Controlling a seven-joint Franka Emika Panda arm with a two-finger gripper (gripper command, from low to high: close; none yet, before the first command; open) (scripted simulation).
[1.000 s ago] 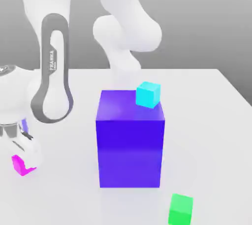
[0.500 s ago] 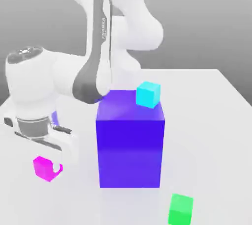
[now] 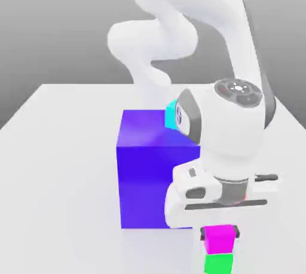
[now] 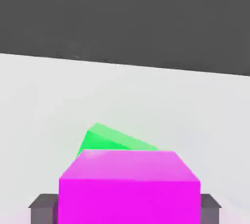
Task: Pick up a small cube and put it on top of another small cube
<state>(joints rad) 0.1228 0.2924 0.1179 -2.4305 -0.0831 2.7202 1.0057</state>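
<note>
The small cube [image 3: 219,239], plain magenta, sits directly above another small cube [image 3: 219,264], the bright green one, at the front right of the table, with no gap visible between them. My gripper [image 3: 220,232] comes straight down over the pair. Its dark fingertips [image 3: 203,231] lie flush against both sides of the magenta cube, shut on it. In the hand view the magenta cube [image 4: 129,186] is close up with grey finger pads [image 4: 44,209] against its sides, and the green cube [image 4: 105,140] peeks out from under it.
A large blue-purple block [image 3: 146,174] stands just to the exterior view's left of the gripper, close to the hand. A small cyan cube [image 3: 171,114] rests on its top far corner, partly behind the arm. The white table [image 3: 60,177] stretches out to the left.
The arm carried the magenta cube from the table's front left, lifted it, passed in front of the blue block and brought it down onto the green cube at the front right.
</note>
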